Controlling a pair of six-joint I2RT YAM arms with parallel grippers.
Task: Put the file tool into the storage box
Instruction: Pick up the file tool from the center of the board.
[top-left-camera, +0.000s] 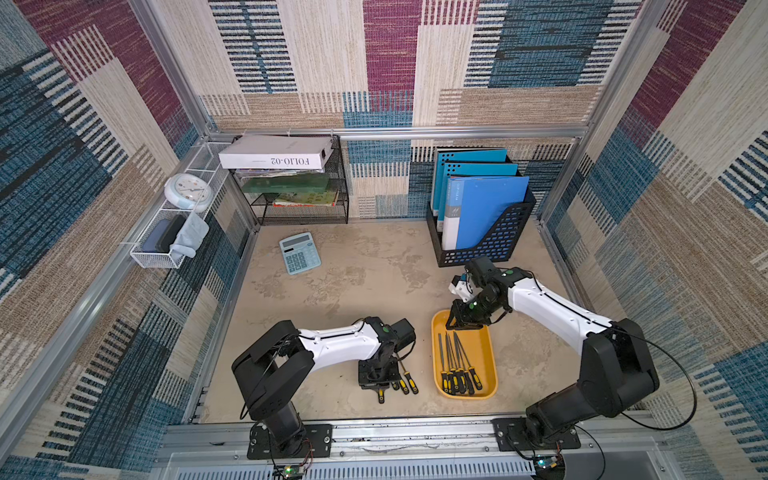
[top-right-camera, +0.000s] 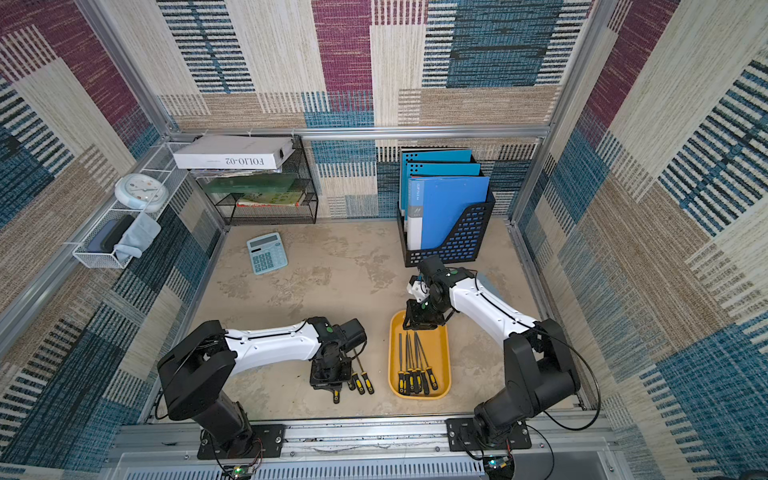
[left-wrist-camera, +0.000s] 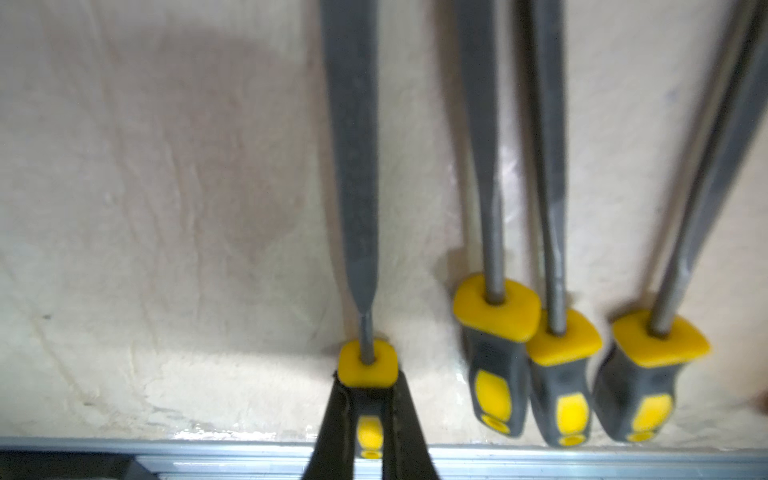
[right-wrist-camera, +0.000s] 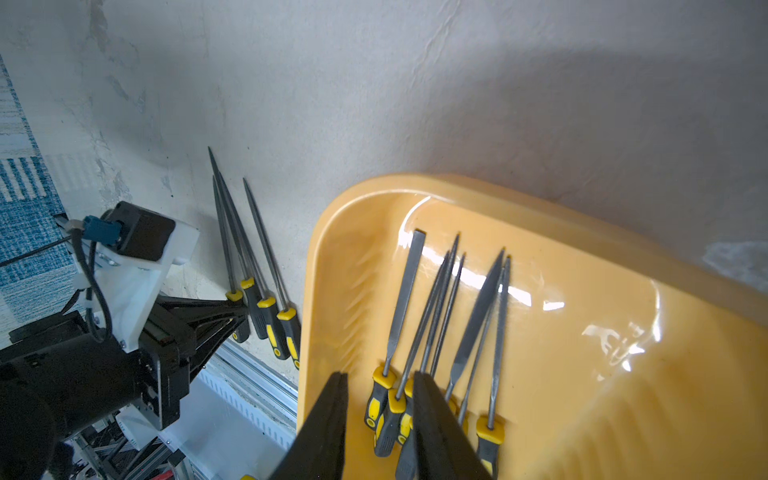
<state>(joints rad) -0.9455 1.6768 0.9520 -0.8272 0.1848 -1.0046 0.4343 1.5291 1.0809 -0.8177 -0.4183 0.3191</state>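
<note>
My left gripper (left-wrist-camera: 368, 388) is shut on the black-and-yellow handle of a grey file tool (left-wrist-camera: 353, 166) that lies on the table. In a top view this gripper (top-left-camera: 379, 388) points down near the front edge. Three more files (left-wrist-camera: 561, 365) lie just beside the held one. The storage box (top-left-camera: 486, 345) is a yellow-orange tray to their right, and several files (top-left-camera: 457, 365) lie in it. My right gripper (right-wrist-camera: 378, 376) hovers over the tray's far end (top-left-camera: 451, 322). It is open, with nothing between its fingers.
A blue calculator (top-left-camera: 300, 252) lies at the back left. A black folder holder (top-left-camera: 490, 245) with blue folders stands behind the right arm. A wire-mesh rack (top-left-camera: 303, 208) stands against the back wall. An aluminium rail (top-left-camera: 395, 432) runs along the front edge.
</note>
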